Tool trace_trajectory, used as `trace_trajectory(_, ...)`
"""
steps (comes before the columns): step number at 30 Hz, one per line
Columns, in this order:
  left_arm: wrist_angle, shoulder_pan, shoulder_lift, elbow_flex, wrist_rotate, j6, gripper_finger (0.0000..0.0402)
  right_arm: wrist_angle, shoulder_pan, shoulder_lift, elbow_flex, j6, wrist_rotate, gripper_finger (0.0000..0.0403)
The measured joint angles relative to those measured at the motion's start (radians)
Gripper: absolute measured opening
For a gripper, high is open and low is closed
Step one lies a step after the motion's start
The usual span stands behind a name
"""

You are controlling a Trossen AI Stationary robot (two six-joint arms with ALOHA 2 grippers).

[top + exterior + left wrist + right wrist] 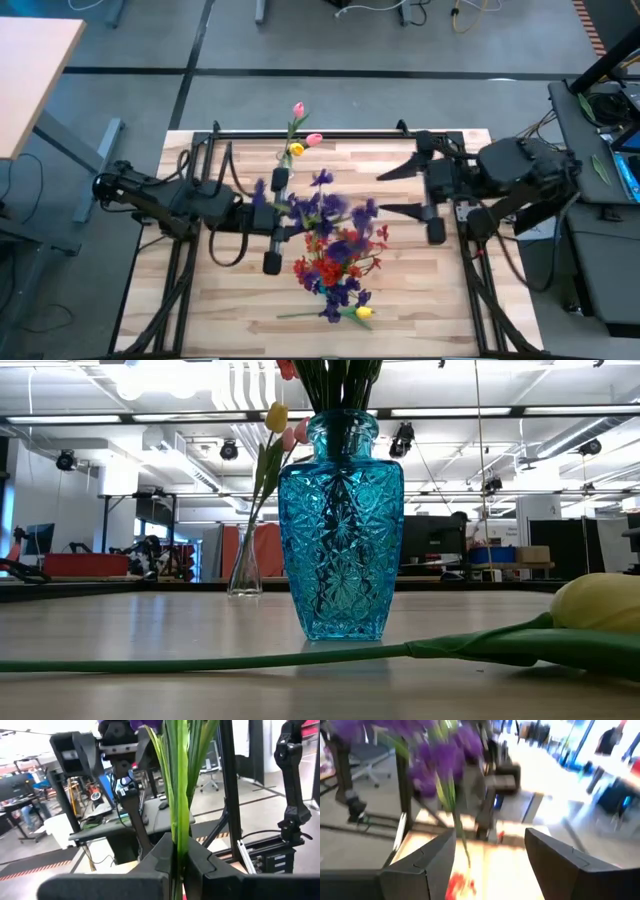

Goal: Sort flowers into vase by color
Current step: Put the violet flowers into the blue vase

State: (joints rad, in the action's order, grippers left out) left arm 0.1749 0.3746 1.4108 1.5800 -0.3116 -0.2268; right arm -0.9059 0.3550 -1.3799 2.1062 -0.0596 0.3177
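Observation:
A purple flower (150, 724) stands upright on green stems, and my left gripper (288, 215) is shut on them over the middle of the table. It shows blurred as the purple flower (435, 750) in front of my right gripper (490, 855). My right gripper (400, 190) is open to the right of it and holds nothing. Below them a blue cut-glass vase (340, 530) holds red and purple flowers (335, 255). A small clear vase (245, 570) at the far edge holds pink and yellow tulips (300, 135). One yellow tulip (362, 313) lies on the table near the front edge. My left gripper pinches the purple flower's green stems (179, 837) between its two fingers. The fingers come level from the table's left and lie across the stems. The stems rise upright above the fingers with the blossom on top. The fingers hide what hangs below them.
The lying tulip's long stem (200, 663) runs across the front of the table before the blue vase. Black frame rails (330, 131) border the wooden table (200, 300). Bare wood shows at the left and right of the vases.

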Motion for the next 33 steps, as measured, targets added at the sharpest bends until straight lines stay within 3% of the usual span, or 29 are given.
trace_trajectory(6,-0.076,0.121,-0.006,-0.08,-0.178,0.001,0.0001,-0.15,0.004,0.066,-0.077,0.149,0.027,0.0228)
trace_trajectory(10,-0.216,0.217,-0.033,-0.175,-0.238,-0.012,0.0,-0.152,0.029,0.123,-0.23,0.186,0.075,0.0228)
trace_trajectory(16,-0.422,0.366,-0.126,-0.339,-0.462,-0.085,0.0,-0.145,0.071,0.272,-0.484,0.303,0.186,0.0228)
trace_trajectory(25,-0.787,0.432,-0.153,-0.589,-0.475,-0.059,0.0,0.085,0.122,0.416,-0.901,0.333,0.211,0.0228)
trace_trajectory(28,-0.801,0.476,-0.153,-0.611,-0.567,-0.046,0.0,0.116,0.135,0.43,-1.022,0.39,0.26,0.0228)
trace_trajectory(33,-0.8,0.58,-0.15,-0.614,-0.817,-0.096,0.0,0.236,0.157,0.434,-1.223,0.468,0.288,0.0228)
